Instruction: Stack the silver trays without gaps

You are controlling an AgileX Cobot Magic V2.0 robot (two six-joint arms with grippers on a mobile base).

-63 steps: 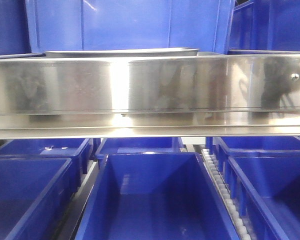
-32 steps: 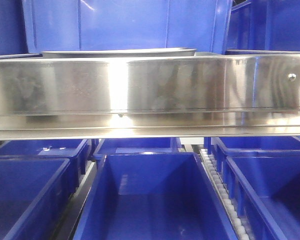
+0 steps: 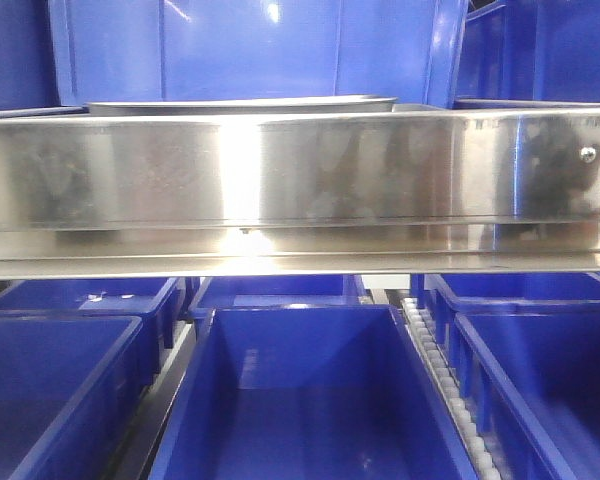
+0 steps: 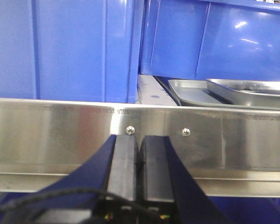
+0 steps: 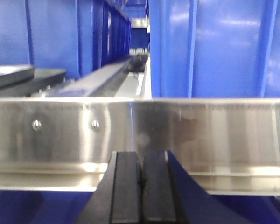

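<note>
Two silver trays lie behind the steel shelf rail. In the left wrist view the upper tray point(image 4: 252, 87) rests tilted in the lower tray point(image 4: 189, 94), at the right. The front view shows only a tray rim point(image 3: 240, 103) above the rail. In the right wrist view the trays point(image 5: 11, 74) are at the far left, blurred. My left gripper point(image 4: 139, 140) is shut with nothing in it, low in front of the rail and left of the trays. My right gripper point(image 5: 141, 156) is also shut and empty, in front of the rail and right of the trays.
A long brushed-steel shelf rail point(image 3: 300, 180) spans every view between the grippers and the trays. Tall blue bins point(image 3: 250, 50) stand behind the trays. Open blue bins point(image 3: 300, 400) sit on the level below, with a white roller track point(image 3: 450, 395) between two of them.
The front view wobbled slightly sideways and back, and the reflections on the rail shifted. The tray rim has not visibly moved.
</note>
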